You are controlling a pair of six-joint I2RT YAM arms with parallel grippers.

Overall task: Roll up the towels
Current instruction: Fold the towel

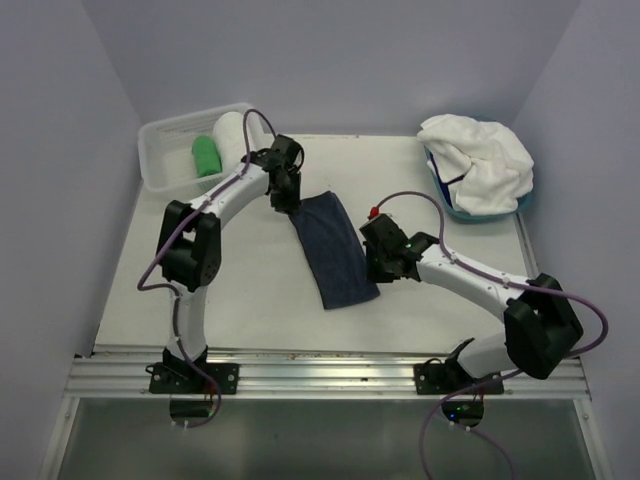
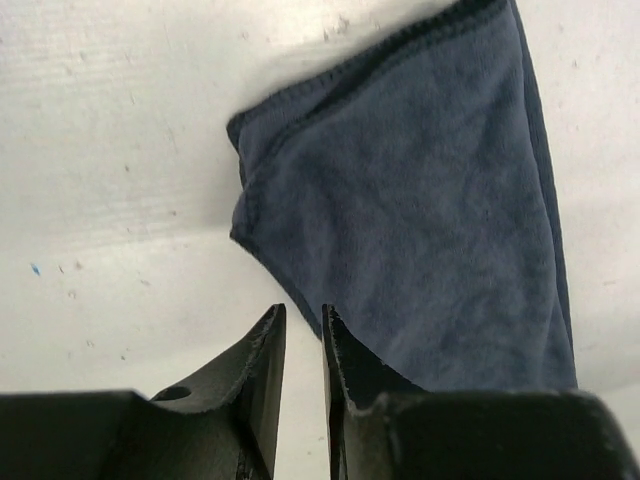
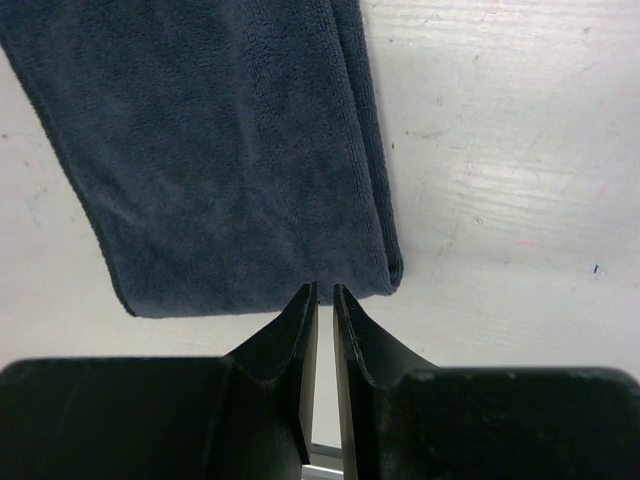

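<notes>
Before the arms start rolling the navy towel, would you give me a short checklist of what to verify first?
1. Shape: the navy towel lies as a flat folded strip on the table: ok.
2. Start position: the right end effector sits at the strip's near short edge: ok.
3. Right grip on that edge: not ok. The jaws are almost closed, with the tips right at the hem.
4. Far end held: not ok. The left end effector has its jaws slightly apart over the towel's edge, with nothing between them.
5. Drop-off: the basket holds a green roll and a white roll, with space on its left side: ok.
</notes>
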